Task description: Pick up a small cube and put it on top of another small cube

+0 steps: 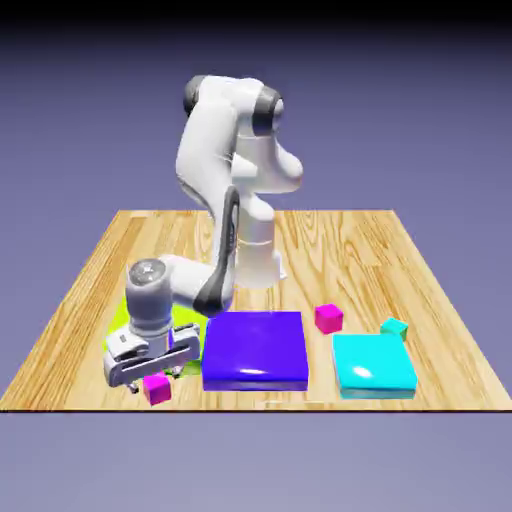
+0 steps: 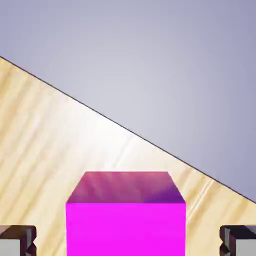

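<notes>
One small magenta cube (image 1: pixel 157 389) rests on the wooden table (image 1: pixel 340 250) near its front edge, at the exterior view's left. My gripper (image 1: pixel 156 379) hangs low right over it. In the hand view this cube (image 2: pixel 126 215) fills the lower middle, and my gripper (image 2: pixel 128 243) is open around it. A strip of bare wood separates the cube from each of the grey fingertips (image 2: pixel 18 241), which stand wide apart at the bottom corners. The other small magenta cube (image 1: pixel 329 318) sits apart, to the right of the blue block.
A flat blue block (image 1: pixel 254 348) lies just right of my gripper. A flat cyan block (image 1: pixel 373 364) and a tiny teal cube (image 1: pixel 394 327) sit further right. A lime-green block (image 1: pixel 122 308) shows behind the hand. The table edge (image 2: pixel 125 129) runs close beyond the cube.
</notes>
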You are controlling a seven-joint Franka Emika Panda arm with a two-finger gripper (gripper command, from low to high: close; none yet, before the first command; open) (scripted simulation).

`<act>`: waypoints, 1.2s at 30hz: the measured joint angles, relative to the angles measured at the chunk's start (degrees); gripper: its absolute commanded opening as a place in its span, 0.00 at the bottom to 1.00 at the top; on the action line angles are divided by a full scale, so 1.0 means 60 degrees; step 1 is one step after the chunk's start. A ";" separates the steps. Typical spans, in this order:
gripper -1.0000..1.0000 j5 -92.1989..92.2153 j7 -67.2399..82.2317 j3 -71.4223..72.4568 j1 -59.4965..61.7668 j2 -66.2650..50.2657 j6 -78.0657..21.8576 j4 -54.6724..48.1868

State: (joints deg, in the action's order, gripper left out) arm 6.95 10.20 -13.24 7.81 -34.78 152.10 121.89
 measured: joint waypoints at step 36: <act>0.00 -0.2314 -0.6698 0.5236 -0.4346 0.5792 0.1650 0.7569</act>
State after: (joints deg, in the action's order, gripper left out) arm -6.93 -29.99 18.18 -18.26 -0.03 162.00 167.30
